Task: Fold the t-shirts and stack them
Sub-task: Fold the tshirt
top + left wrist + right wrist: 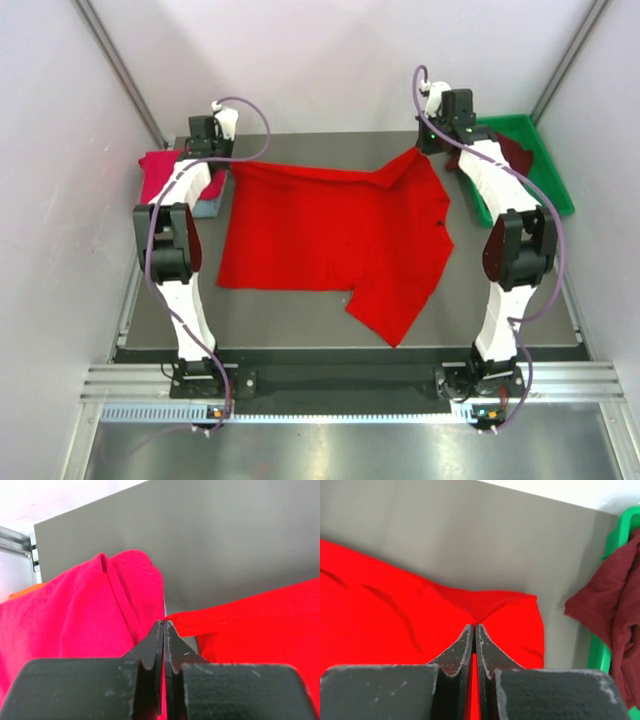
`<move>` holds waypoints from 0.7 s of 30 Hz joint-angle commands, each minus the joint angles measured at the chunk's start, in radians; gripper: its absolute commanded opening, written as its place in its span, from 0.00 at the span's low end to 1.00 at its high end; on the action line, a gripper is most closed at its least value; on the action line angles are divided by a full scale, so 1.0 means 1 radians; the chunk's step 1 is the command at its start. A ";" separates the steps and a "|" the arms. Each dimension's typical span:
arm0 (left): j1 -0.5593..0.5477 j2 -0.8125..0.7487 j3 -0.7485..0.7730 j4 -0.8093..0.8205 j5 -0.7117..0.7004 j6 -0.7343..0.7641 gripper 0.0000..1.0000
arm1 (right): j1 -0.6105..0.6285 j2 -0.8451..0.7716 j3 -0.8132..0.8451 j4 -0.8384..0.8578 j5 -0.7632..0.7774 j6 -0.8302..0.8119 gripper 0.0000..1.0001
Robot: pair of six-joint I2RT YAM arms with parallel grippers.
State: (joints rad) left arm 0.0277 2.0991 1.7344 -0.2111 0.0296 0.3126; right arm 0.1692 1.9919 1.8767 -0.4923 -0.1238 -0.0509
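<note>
A bright red t-shirt point(330, 230) is spread across the middle of the table, its far edge held up off it, one sleeve hanging toward the near edge. My left gripper point(229, 164) is shut on its far left corner; in the left wrist view the red cloth point(250, 625) runs into the closed jaws of the left gripper point(164, 623). My right gripper point(426, 151) is shut on the shirt's far right corner, and the red cloth point(395, 615) puckers at the right gripper's point(474, 626) tips. A crimson-pink t-shirt point(160, 172) point(75, 615) lies folded at far left on a grey-blue one point(209, 207). A dark maroon t-shirt point(515, 152) point(615, 605) sits crumpled in the tray.
The green plastic tray point(548, 185) point(598, 655) stands at the far right of the table, close to my right arm. White walls enclose the table on the left, back and right. Bare grey table point(300, 305) shows along the near edge.
</note>
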 commanded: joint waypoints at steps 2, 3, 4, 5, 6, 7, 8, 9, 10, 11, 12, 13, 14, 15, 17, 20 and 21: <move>0.015 -0.097 -0.029 0.016 0.007 -0.004 0.00 | 0.013 -0.116 -0.019 0.003 -0.008 0.016 0.00; 0.018 -0.102 -0.030 0.015 0.006 -0.004 0.00 | 0.012 -0.123 -0.028 0.001 -0.005 0.016 0.00; 0.020 -0.109 -0.032 0.012 0.006 -0.004 0.00 | 0.013 -0.131 -0.036 -0.003 -0.004 0.016 0.00; 0.021 -0.113 -0.033 0.009 0.007 -0.003 0.00 | 0.013 -0.139 -0.040 -0.006 -0.004 0.016 0.00; 0.020 -0.116 -0.035 0.006 0.007 -0.001 0.00 | 0.013 -0.156 -0.051 -0.008 -0.004 0.014 0.00; 0.023 -0.122 -0.035 0.000 0.006 0.002 0.00 | 0.012 -0.165 -0.057 -0.012 -0.002 0.013 0.00; 0.023 -0.126 -0.036 -0.016 0.006 0.005 0.00 | 0.013 -0.174 -0.065 -0.014 0.003 0.010 0.00; 0.023 -0.131 -0.036 -0.023 0.015 0.008 0.00 | 0.012 -0.192 -0.079 -0.014 0.004 0.010 0.00; 0.023 -0.139 -0.036 -0.037 0.026 0.016 0.00 | 0.012 -0.203 -0.085 -0.018 0.006 0.008 0.00; 0.023 -0.142 -0.038 -0.050 0.038 0.019 0.00 | 0.012 -0.212 -0.094 -0.019 0.010 0.008 0.00; 0.023 -0.151 -0.041 -0.068 0.061 0.019 0.00 | 0.012 -0.234 -0.112 -0.020 0.012 0.006 0.00; 0.023 -0.152 -0.042 -0.079 0.070 0.016 0.00 | 0.012 -0.242 -0.120 -0.020 0.010 0.008 0.00; 0.023 -0.155 -0.042 -0.091 0.079 0.011 0.00 | 0.012 -0.261 -0.142 -0.022 0.012 0.009 0.00; 0.023 -0.157 -0.044 -0.114 0.088 0.000 0.00 | 0.012 -0.271 -0.154 -0.025 0.009 0.011 0.00; 0.021 -0.163 -0.042 -0.145 0.115 -0.012 0.00 | 0.013 -0.295 -0.188 -0.029 0.004 0.019 0.00; 0.023 -0.168 -0.047 -0.204 0.153 -0.026 0.00 | 0.012 -0.330 -0.232 -0.035 -0.004 0.028 0.00; 0.023 -0.169 -0.049 -0.217 0.162 -0.026 0.00 | 0.012 -0.337 -0.241 -0.035 -0.008 0.029 0.00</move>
State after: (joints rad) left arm 0.0433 1.9919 1.6943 -0.3626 0.1299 0.3046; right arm 0.1707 1.7264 1.6611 -0.5247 -0.1234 -0.0402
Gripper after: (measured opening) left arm 0.011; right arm 0.009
